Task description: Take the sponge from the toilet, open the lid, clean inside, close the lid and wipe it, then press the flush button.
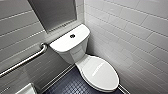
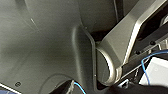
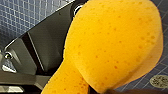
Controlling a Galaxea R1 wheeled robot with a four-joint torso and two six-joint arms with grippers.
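Observation:
The white toilet (image 1: 67, 47) stands in the corner of two tiled walls, its boxy tank against the back wall. Its oval lid (image 1: 100, 72) lies shut over the bowl. The small dark flush button (image 1: 72, 36) sits in the middle of the tank top. In the right wrist view the orange sponge (image 3: 112, 42) hangs close to the camera above the dark floor, with my right gripper (image 3: 82, 85) shut on its narrow waist. The left wrist view shows grey parts of my own body, and nothing is held there.
A metal grab bar (image 1: 25, 60) runs along the left wall beside the tank. A grey panel (image 1: 52, 12) hangs above the tank. Dark tiled flooring (image 1: 67, 85) lies left of the bowl, and a white object (image 1: 25, 90) sits at the lower left corner.

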